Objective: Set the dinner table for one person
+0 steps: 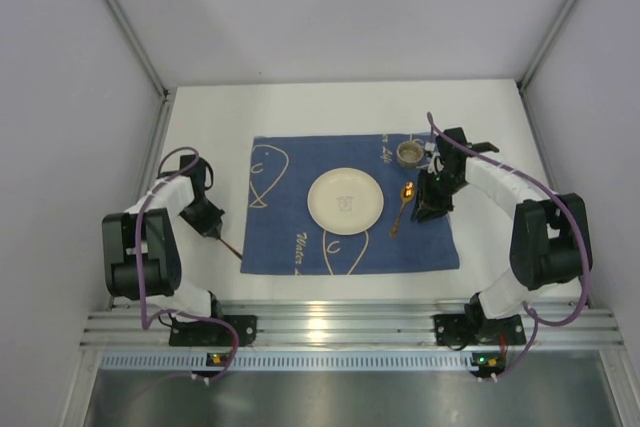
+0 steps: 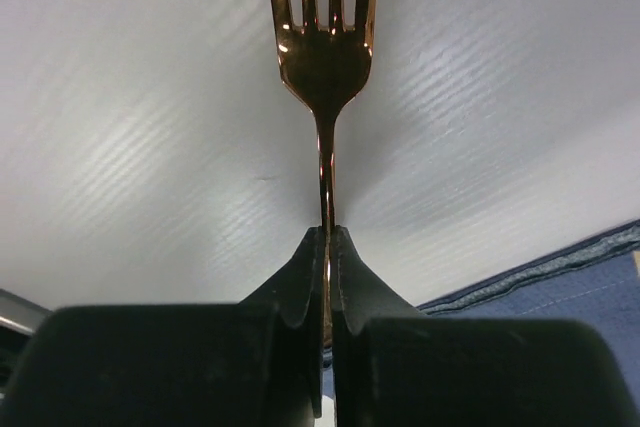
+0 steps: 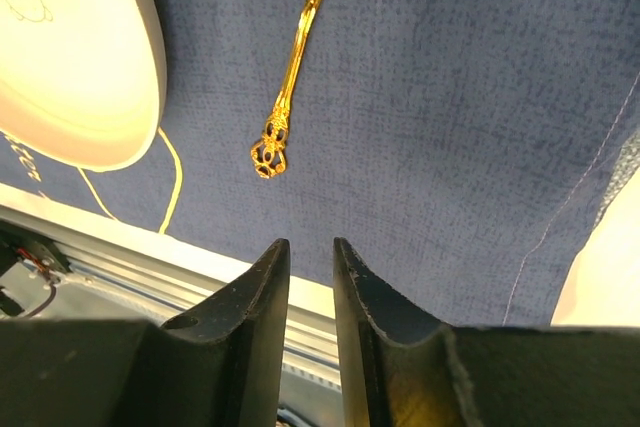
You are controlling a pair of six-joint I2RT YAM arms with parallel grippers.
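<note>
Okay, my left gripper (image 2: 328,239) pinches the fork (image 2: 322,57) over the bare table (image 2: 120,147), just beside the mat (image 2: 560,287). My right gripper (image 3: 310,247) hangs above the mat near the spoon (image 3: 298,47), jaws slightly apart, empty.

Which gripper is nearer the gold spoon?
Right. The right gripper hovers just beside the gold spoon over the placemat; the left gripper is off the placemat's left edge, clamped on a fork.
</note>
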